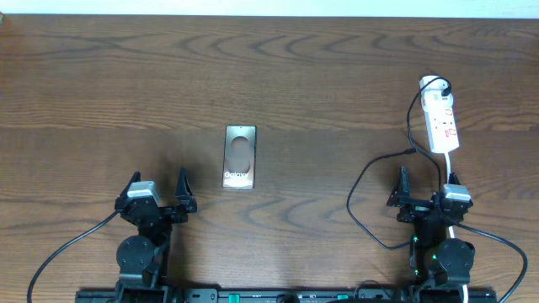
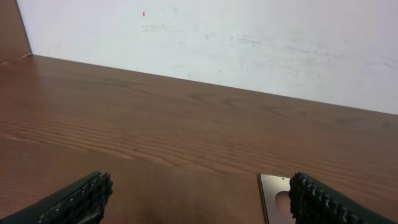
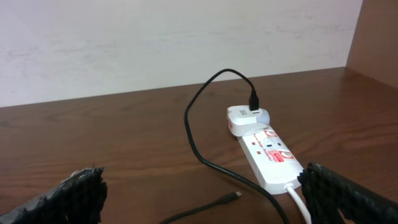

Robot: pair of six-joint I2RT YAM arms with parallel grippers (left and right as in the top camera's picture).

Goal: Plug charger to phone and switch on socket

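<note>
Around the wide-spread, unladen right end effector [image 1: 426, 175] lies the charger, a long thin black cable [image 1: 350, 202]. It leaves a small white adapter [image 3: 242, 118] on the far end of the socket, a narrow white power strip with red marks [image 1: 442, 122], ahead and slightly right. It then loops out to the end effector's left. Its small plug tip [image 3: 235, 196] rests on the brown wooden bench [image 1: 101, 93] just ahead, between the fingers in the wrist view. A white cord [image 3: 298, 202] leaves the strip's near end beside the right finger.

The phone, a flat shiny grey-brown slab [image 1: 240, 156], lies ahead and right of the left end effector [image 1: 158, 175], apart from it. It reads "Galaxy" in white (the strip's red print is too small to read).

Both arms sit folded low at the near bench edge, pointing forward. The left end effector is also spread wide and bare.
</note>
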